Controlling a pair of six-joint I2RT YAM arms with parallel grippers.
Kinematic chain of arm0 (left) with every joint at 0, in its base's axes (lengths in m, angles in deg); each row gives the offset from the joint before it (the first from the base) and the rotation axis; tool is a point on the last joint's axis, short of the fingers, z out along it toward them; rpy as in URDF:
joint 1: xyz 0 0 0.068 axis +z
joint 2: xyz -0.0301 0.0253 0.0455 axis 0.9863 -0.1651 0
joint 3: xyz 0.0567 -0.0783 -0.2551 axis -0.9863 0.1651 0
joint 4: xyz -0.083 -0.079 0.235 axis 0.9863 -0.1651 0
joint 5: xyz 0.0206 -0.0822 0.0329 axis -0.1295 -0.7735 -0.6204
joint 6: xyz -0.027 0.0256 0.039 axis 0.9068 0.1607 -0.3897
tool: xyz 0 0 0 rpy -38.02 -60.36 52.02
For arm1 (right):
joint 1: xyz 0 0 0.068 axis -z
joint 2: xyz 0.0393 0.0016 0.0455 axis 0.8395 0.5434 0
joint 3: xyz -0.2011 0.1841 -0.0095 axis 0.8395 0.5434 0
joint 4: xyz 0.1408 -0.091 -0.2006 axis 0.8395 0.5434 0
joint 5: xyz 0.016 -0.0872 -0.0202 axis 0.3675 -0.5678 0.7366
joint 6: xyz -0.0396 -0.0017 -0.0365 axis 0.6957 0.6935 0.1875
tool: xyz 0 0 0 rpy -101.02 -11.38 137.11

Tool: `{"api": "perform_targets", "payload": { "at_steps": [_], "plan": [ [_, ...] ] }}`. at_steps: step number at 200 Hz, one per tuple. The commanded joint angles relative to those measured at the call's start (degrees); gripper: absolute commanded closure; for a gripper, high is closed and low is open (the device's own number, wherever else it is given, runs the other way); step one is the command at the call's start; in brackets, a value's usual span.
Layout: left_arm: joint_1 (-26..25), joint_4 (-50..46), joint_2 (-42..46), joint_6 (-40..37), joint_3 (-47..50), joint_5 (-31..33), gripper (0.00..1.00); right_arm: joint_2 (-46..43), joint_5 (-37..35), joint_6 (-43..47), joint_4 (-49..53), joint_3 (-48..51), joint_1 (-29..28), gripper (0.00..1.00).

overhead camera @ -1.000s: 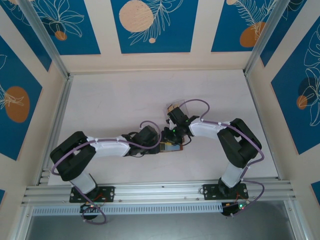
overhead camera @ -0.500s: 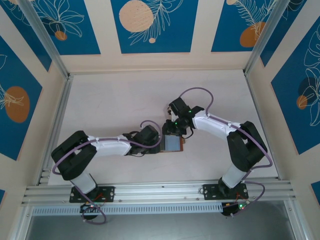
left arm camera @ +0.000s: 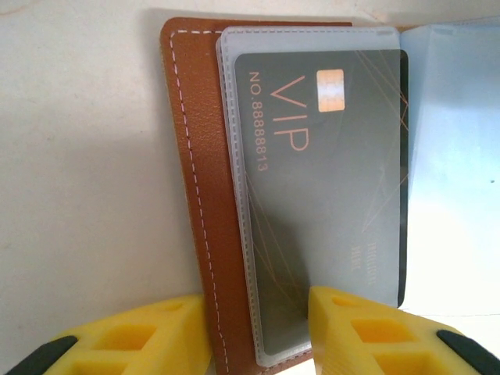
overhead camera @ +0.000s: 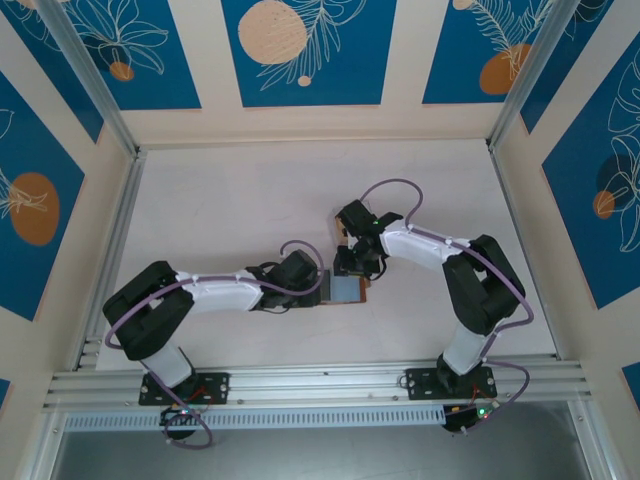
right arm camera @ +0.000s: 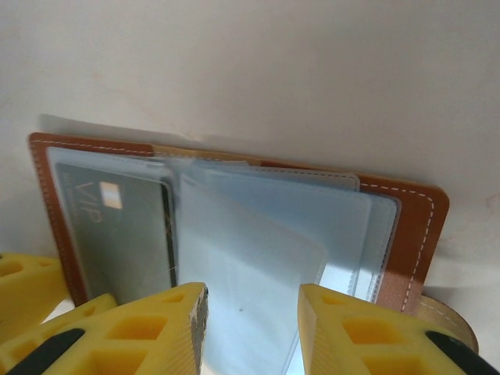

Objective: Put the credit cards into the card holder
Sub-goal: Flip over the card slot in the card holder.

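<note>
The brown card holder lies open on the table, its clear sleeves fanned out. A dark grey credit card marked VIP sits inside the left sleeve. My left gripper points down at the holder's left flap. Its jaws stand apart, one finger against the brown edge, the other over the sleeved card, so it is open. My right gripper hangs open over the middle of the holder, with a loose clear sleeve leaf rising between its fingers. Seen from above, the left gripper and right gripper meet at the holder.
The holder's snap strap sticks out at its right side. A small tan thing shows on the table by the right wrist; I cannot tell what it is. Aluminium rails run along the near edge, and walls close in the table.
The right arm's wrist has swung toward the far side and its gripper now comes down on the holder from behind. More of the holder's grey-blue inside shows. The left arm has stayed put.
</note>
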Motion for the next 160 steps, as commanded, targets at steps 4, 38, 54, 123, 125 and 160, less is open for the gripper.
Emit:
{"api": "perform_targets", "payload": {
  "at_steps": [4,38,54,123,125,160],
  "plan": [
    [-1.12,2.11,-6.10,0.54,1.11,-3.41,0.61,1.30,-0.68,0.08,1.72,0.53,0.29,0.63],
    [-1.14,2.09,-6.14,0.54,1.11,-3.32,0.61,1.07,-1.51,-0.28,2.04,1.22,0.38,0.63],
    [-1.12,2.05,-6.14,0.45,0.96,-3.33,0.61,0.68,-2.63,-0.37,2.61,1.49,0.62,0.63],
    [-1.12,1.81,-6.18,0.37,0.85,-3.31,0.61,0.34,1.70,-0.29,-0.19,1.81,0.12,0.67],
    [-1.19,1.80,-6.15,0.37,0.85,-3.32,0.62,0.30,1.74,-0.28,-0.19,1.77,0.07,0.68],
    [-1.17,1.74,-6.31,0.25,0.69,-3.32,0.62,-0.27,2.10,-0.02,-0.46,1.76,-0.50,0.75]
  ]
}}
